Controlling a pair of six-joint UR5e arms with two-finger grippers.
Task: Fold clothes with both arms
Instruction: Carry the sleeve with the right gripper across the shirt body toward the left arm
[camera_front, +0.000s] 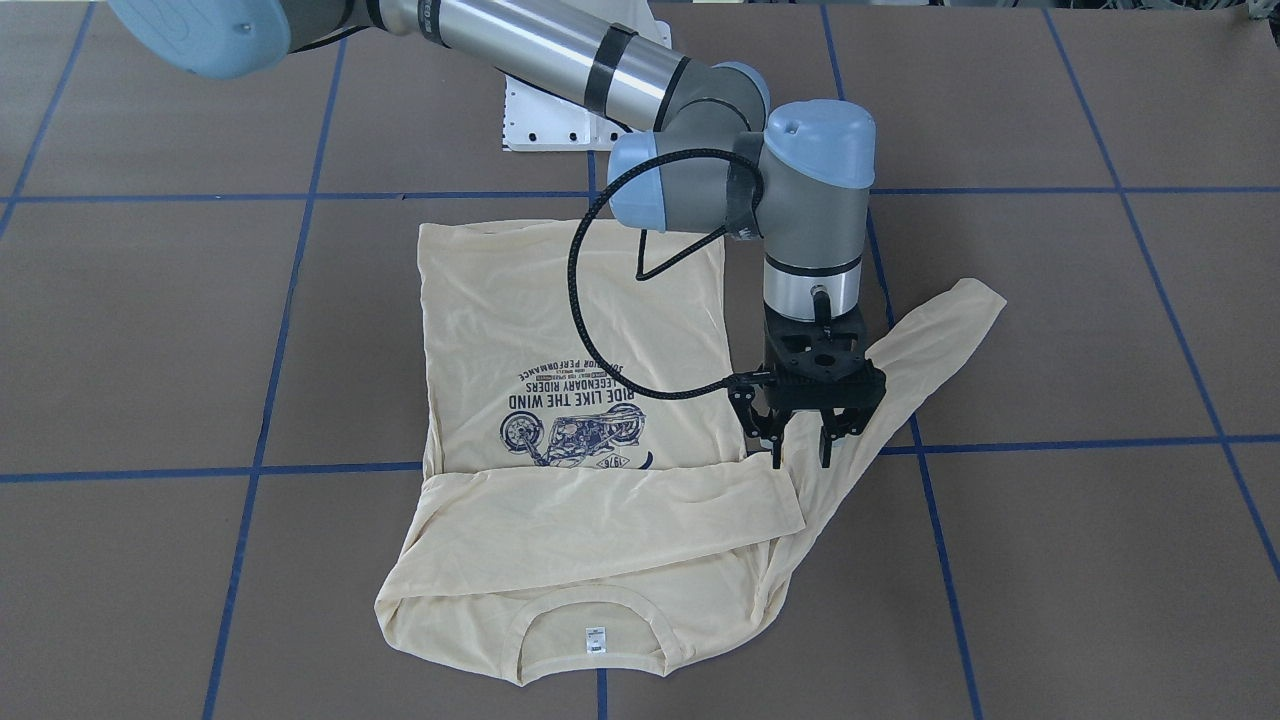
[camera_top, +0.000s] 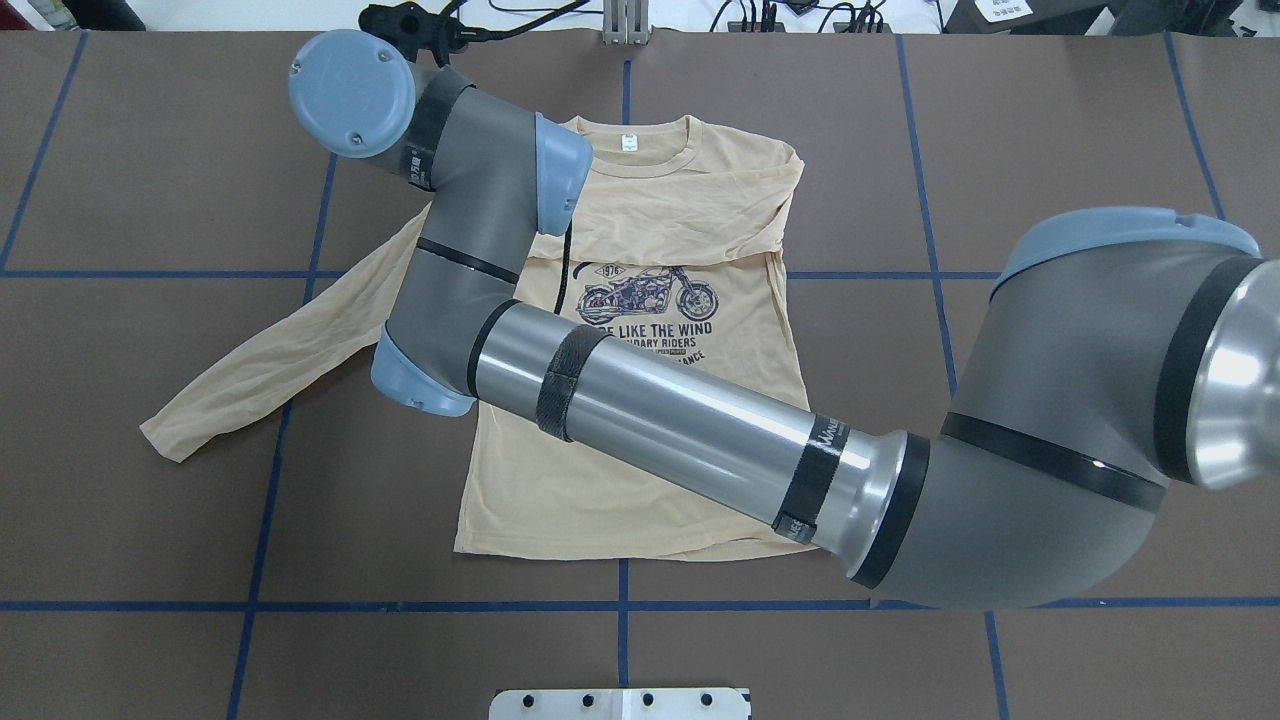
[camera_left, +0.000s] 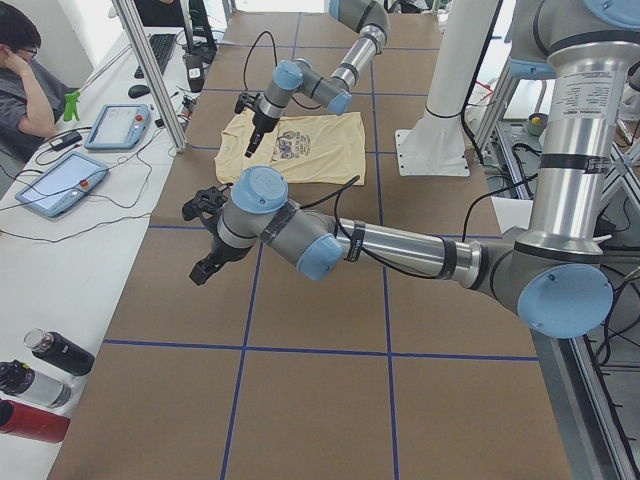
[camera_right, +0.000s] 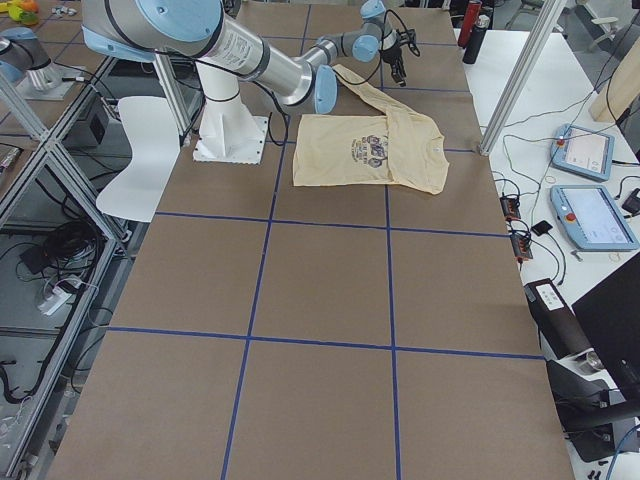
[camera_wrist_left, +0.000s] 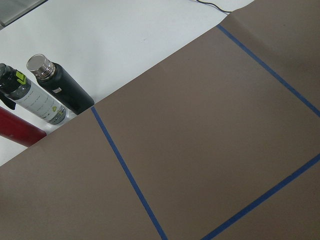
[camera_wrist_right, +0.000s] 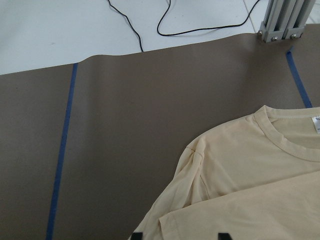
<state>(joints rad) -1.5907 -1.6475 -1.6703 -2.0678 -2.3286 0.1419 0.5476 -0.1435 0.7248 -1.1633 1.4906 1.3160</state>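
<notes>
The cream long-sleeved shirt (camera_front: 560, 330) lies print-up on the brown table, its neck label (camera_front: 596, 638) toward the operators' side. One sleeve (camera_front: 600, 505) is folded across the chest; the other sleeve (camera_top: 260, 370) stretches out to the robot's left. My right arm reaches across the shirt (camera_top: 650, 450). Its gripper (camera_front: 801, 452) hangs open just above the shoulder, by the folded sleeve's cuff, with nothing held. In the right wrist view only its fingertips (camera_wrist_right: 136, 235) show over the cloth (camera_wrist_right: 250, 170). My left gripper (camera_left: 203, 240) hovers over bare table away from the shirt; I cannot tell its state.
The white pedestal plate (camera_top: 620, 703) sits at the robot's edge of the table. Several bottles (camera_wrist_left: 60, 90) stand off the table's end near the left gripper. A person (camera_left: 25, 80) sits by tablets (camera_left: 115, 125) on the side bench. An aluminium post (camera_wrist_right: 282, 20) stands beyond the collar.
</notes>
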